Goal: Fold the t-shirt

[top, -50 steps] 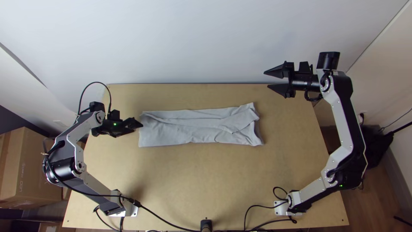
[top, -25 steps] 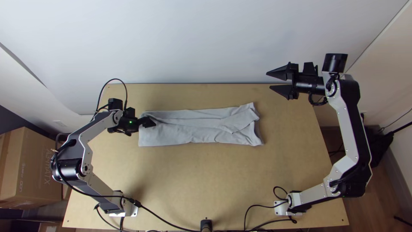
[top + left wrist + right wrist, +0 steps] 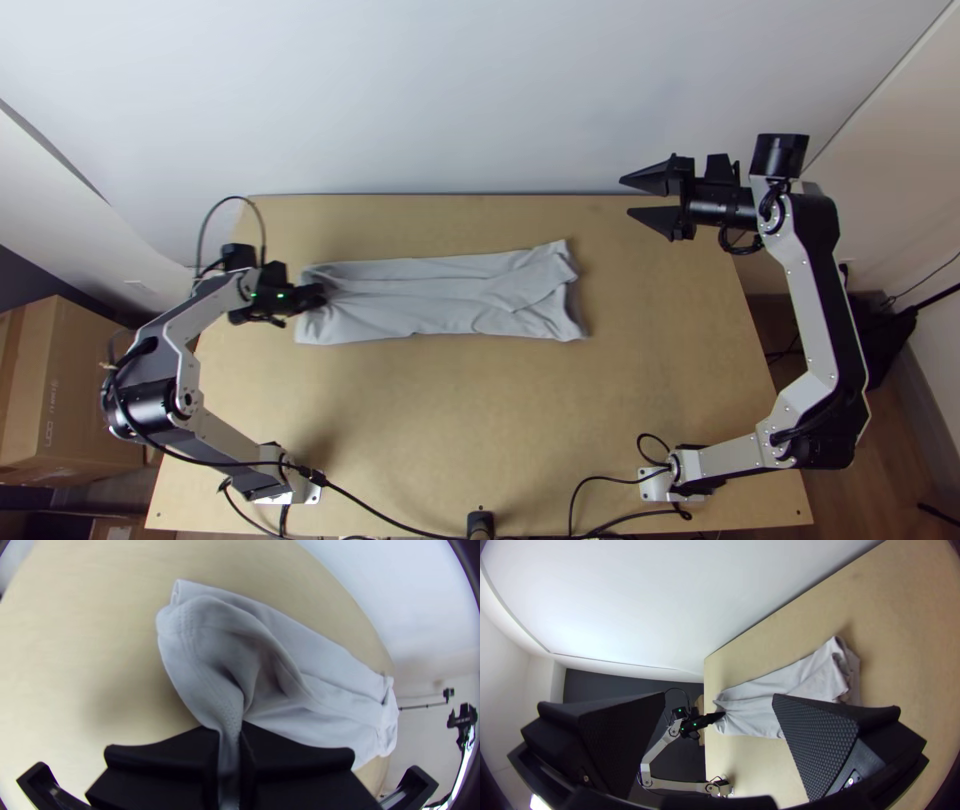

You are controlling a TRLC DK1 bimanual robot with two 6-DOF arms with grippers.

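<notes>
Presently, the pale grey cloth t-shirt [image 3: 430, 296] lies as a long, narrow folded strip on the light wooden counter [image 3: 450, 420]. Runs roughly parallel to the far edge, closer to that than to the near edge; its left end is near the left edge, its right end well apart from the right edge.

Left tool, flat black fingers [image 3: 322, 292], is at the shirt's left end. In its wrist view, the tool [image 3: 231, 732] has a stitched, doubled edge of cloth [image 3: 225, 707] pinched tight between its fingers. Creases spread from the grip; a hollow fold opens just beside it. Far corner of that end juts out as a loose layered tip [image 3: 187, 595].

Right end of the strip: a flap [image 3: 525, 290] slants across the top, edge slightly rumpled.

Right tool, same wide black fingers [image 3: 624, 196], hangs by the far edge toward the far right corner, well apart from the shirt. Fingers wide, nothing between them; textured pads [image 3: 825, 745] face inward.

Surroundings: pale wall [image 3: 450, 90] behind the far edge, brown cardboard box [image 3: 75, 390] beyond the left edge, black cable [image 3: 385, 517] along the near edge.
</notes>
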